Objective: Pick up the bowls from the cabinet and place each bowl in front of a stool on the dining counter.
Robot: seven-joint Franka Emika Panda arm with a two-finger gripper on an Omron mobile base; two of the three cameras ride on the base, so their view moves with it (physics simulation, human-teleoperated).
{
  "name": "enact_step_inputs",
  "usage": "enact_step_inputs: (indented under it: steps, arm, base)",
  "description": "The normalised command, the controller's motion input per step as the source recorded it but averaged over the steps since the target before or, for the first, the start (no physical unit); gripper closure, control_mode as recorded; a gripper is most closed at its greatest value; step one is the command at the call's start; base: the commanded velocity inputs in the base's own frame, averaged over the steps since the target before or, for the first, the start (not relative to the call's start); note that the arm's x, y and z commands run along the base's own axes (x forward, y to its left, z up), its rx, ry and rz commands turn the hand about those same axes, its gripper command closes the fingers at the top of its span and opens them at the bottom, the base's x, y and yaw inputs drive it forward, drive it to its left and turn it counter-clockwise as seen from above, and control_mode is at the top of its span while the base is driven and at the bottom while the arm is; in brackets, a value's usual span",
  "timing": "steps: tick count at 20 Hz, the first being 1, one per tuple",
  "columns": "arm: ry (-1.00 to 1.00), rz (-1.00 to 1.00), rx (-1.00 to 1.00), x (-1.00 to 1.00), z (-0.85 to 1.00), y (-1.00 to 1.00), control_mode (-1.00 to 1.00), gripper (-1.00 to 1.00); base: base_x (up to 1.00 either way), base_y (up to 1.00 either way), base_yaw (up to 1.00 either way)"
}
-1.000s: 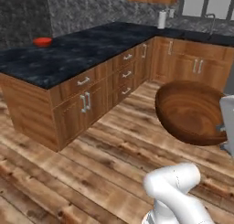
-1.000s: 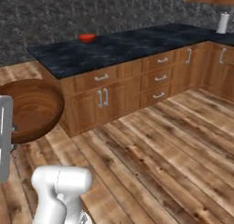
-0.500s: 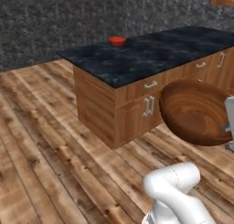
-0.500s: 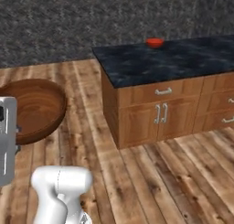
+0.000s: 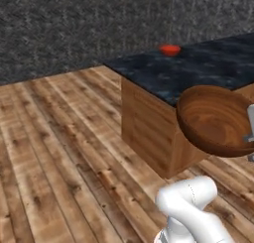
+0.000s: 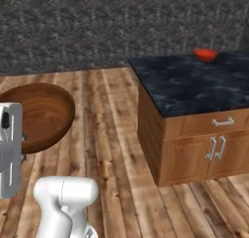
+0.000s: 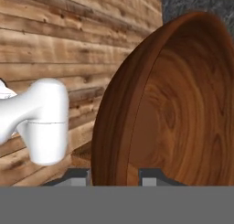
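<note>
Wooden bowl (image 5: 216, 119) still clamped in claw (image 7: 114, 175); view swung left.

The wooden bowl (image 5: 216, 120) is dark brown wood with clear curved grain, smooth and lightly polished, with a soft sheen on its inner wall in the hand view (image 7: 183, 109). The red bowl (image 5: 170, 50) looks glossy, like glazed ceramic or plastic. The dining counter (image 6: 194, 89) has a top of black marble with faint grey veins and a dull shine, on a base of warm orange-brown wood with a smooth finish. The handles (image 6: 222, 121) on its drawer and doors look like brushed silver metal. The floor (image 5: 64, 152) is rough-looking wooden planks with knots and dark grain. The wall (image 6: 97, 23) is dark grey, speckled and matt, like stone.
</note>
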Motion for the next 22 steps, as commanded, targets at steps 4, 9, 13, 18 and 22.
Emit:
enact_step_inputs:
  steps: [4, 9, 13, 18, 22]
  arm:
    - [0.00, 0.00, 0.00, 0.00, 0.00, 0.00, 1.00, 1.00]
    - [0.00, 0.00, 0.00, 0.00, 0.00, 0.00, 1.00, 1.00]
    - [0.00, 0.00, 0.00, 0.00, 0.00, 0.00, 1.00, 1.00]
    - [0.00, 0.00, 0.00, 0.00, 0.00, 0.00, 1.00, 1.00]
    - [0.00, 0.00, 0.00, 0.00, 0.00, 0.00, 1.00, 1.00]
  base:
    - [1.00, 0.99, 0.10]
    - [1.00, 0.87, 0.01]
    - [1.00, 0.75, 0.00]
    - [1.00, 0.71, 0.00]
    - [1.00, 0.82, 0.00]
